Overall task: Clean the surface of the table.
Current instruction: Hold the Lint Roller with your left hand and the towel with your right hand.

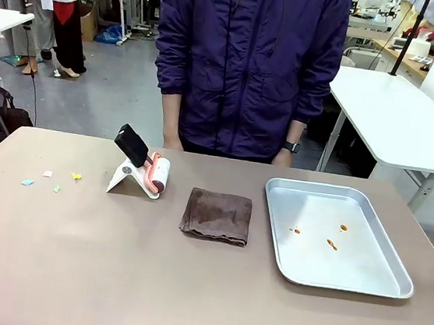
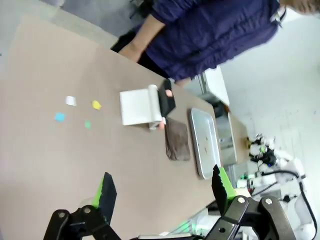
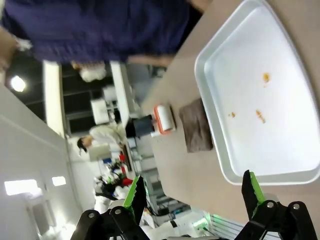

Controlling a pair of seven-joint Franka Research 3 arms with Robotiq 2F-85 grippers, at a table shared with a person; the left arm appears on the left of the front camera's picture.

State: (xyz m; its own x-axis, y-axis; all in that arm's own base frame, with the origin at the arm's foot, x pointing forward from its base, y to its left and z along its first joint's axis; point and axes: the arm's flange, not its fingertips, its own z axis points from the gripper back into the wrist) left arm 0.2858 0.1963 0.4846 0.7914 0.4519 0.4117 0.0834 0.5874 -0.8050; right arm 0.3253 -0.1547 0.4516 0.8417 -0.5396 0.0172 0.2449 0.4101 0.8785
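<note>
Taupe table (image 1: 110, 276) spreads beneath my left gripper (image 2: 162, 186) and right gripper (image 3: 194, 189), both wide open and empty; paper scraps (image 1: 56, 189) lie near its left edge, a tray (image 1: 350, 265) near its right.

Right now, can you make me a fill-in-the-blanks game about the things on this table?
The folded cloth is coloured ___.
The spots inside the silver tray are ___.
The tiny paper scraps lie on the table, on the robot's ___ side.
The left pincer and the right pincer are both wide ___.
Missing words: brown, orange, left, open.
</note>
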